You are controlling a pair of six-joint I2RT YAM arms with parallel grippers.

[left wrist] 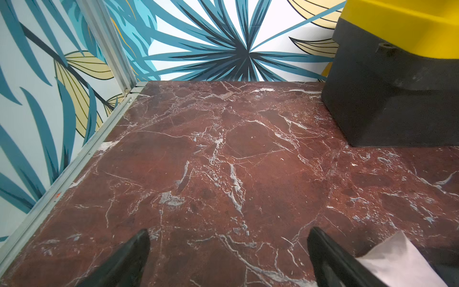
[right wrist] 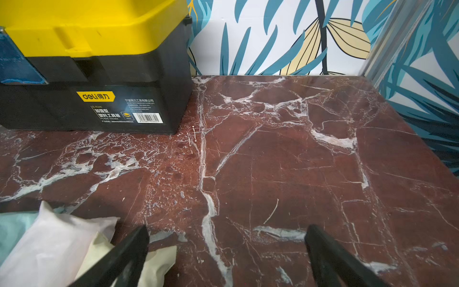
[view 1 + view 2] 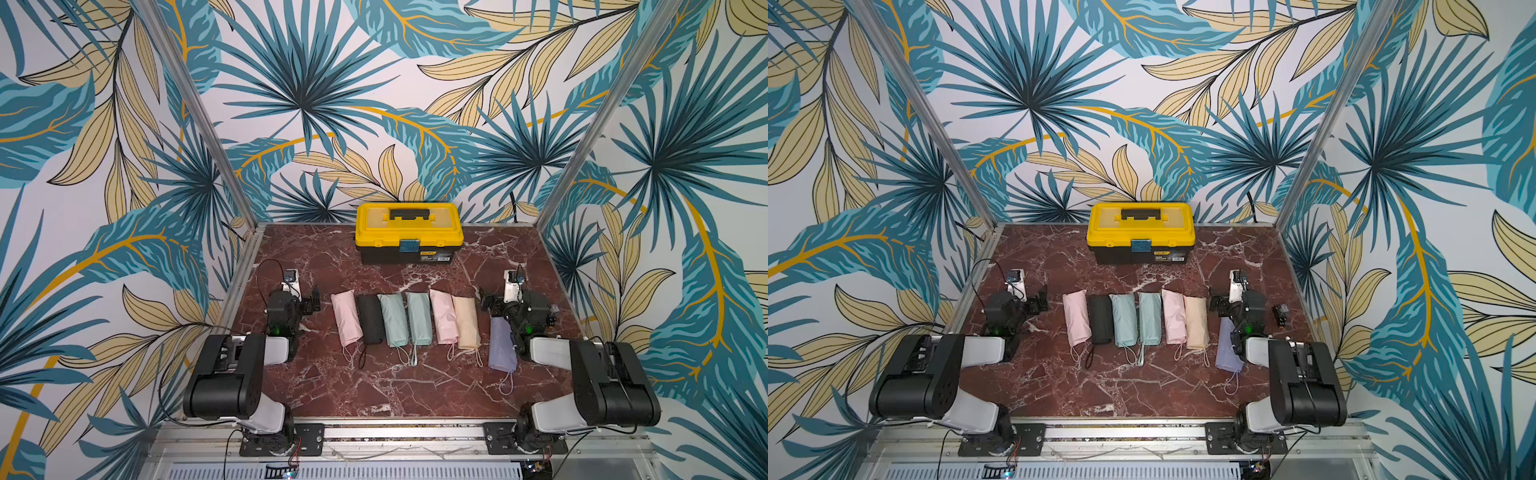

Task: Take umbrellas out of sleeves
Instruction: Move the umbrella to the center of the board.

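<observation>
Lilac one (image 3: 501, 347) nearest, beside right arm. Other sleeved umbrellas (image 3: 392, 318) in a row mid-worktop (image 3: 374, 395), loops toward robot. Left fingers (image 1: 134, 251) and right fingers (image 2: 134, 248) spread, empty, flanking row. Toolbox (image 3: 409, 232) at back.

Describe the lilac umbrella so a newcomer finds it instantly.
Find the yellow-lidded toolbox at the back of the table. In front lies a row of sleeved umbrellas; the lilac umbrella lies past its end, beside the right arm. It alone is lilac and sits nearer the front.
</observation>
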